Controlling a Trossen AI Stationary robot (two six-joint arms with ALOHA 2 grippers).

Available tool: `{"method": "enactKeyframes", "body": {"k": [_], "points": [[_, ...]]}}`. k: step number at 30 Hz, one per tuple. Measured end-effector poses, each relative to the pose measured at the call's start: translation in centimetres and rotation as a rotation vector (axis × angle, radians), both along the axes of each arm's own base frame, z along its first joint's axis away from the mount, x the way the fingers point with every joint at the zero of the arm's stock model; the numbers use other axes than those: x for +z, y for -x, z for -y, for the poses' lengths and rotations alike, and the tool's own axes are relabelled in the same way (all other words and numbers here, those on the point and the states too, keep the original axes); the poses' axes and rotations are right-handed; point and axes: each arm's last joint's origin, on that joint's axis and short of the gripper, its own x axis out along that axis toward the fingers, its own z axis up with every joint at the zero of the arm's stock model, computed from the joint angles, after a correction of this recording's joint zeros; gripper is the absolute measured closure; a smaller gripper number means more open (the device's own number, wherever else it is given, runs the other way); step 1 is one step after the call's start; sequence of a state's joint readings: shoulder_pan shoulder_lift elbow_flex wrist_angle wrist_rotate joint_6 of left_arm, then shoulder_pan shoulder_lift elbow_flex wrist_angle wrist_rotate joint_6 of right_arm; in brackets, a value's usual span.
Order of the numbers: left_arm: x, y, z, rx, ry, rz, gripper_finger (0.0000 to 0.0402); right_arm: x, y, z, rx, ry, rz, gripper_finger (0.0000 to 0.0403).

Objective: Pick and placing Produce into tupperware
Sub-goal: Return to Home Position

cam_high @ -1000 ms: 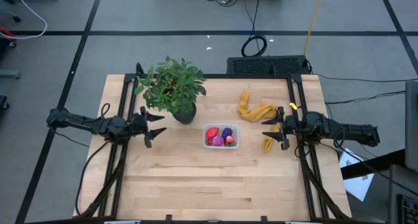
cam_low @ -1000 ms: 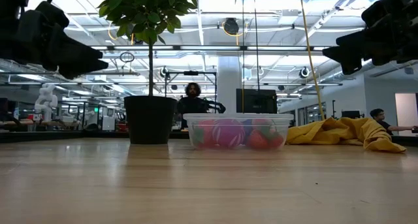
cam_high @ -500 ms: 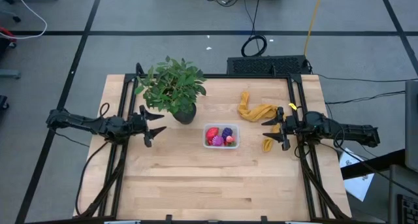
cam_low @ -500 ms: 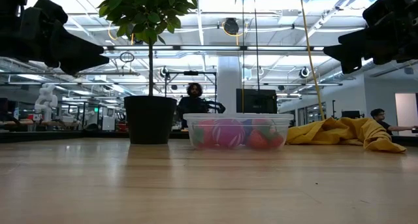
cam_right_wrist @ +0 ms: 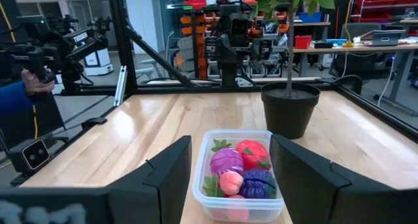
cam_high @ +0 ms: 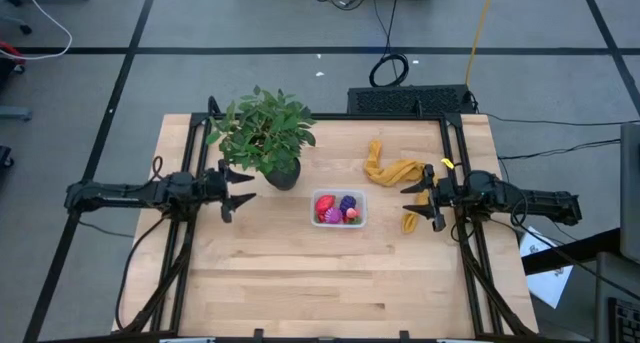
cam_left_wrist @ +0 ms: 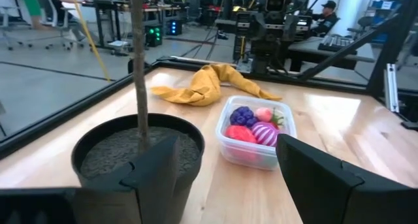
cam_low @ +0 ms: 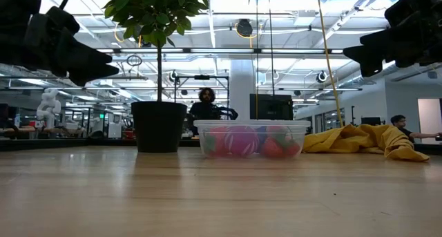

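The clear tupperware [cam_high: 339, 208] stands on its base at the middle of the table and holds the produce [cam_right_wrist: 238, 168]: red, purple, magenta and pink toy fruits, also seen in the left wrist view as produce [cam_left_wrist: 253, 127]. My left gripper [cam_high: 240, 188] hovers open above the table to the left of the container, next to the plant pot. My right gripper [cam_high: 408, 201] hovers open to its right, over the near end of the yellow cloth. Both point level at the tupperware [cam_low: 252, 139] and hold nothing.
A green potted plant [cam_high: 265, 133] stands far-left of the container, its black pot [cam_left_wrist: 137, 152] close by my left fingers. The mustard-yellow cloth [cam_high: 390, 170] lies far-right. Bare wood fills the near half of the table. People show in the room behind [cam_low: 205, 106].
My left arm's rear part has swung toward the table's near edge, so the arm now lies level across the table. Its gripper has stayed near the pot. The right arm, container and fruits have kept still.
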State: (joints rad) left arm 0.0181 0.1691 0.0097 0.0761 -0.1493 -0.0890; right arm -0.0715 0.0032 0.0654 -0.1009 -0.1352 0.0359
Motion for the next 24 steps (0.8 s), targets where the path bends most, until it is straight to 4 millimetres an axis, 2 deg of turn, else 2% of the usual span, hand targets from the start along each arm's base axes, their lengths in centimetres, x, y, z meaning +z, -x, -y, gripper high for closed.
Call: {"method": "enactKeyframes", "body": {"k": [6,11,15,21,24], "points": [[0.0,0.0,-0.2,0.058,0.011,0.0,0.0144,0.0,0.0,0.0,0.002,0.042,0.007,0.0206],[-0.1,0.1,-0.3,0.101,0.211,0.039,0.0144,0.4,0.0,0.0,-0.002,0.009,0.045,0.0206],[-0.1,0.1,-0.3,0.112,0.308,0.061,0.0144,1.1,-0.1,0.0,-0.005,-0.019,0.111,0.0206],[-0.1,0.1,-0.3,0.114,0.32,0.064,0.0144,2.3,0.0,0.0,-0.001,-0.015,0.233,0.0206],[-0.1,0.1,-0.3,0.114,0.321,0.064,0.0144,2.3,0.0,0.0,-0.002,-0.014,0.238,0.0206]]}}
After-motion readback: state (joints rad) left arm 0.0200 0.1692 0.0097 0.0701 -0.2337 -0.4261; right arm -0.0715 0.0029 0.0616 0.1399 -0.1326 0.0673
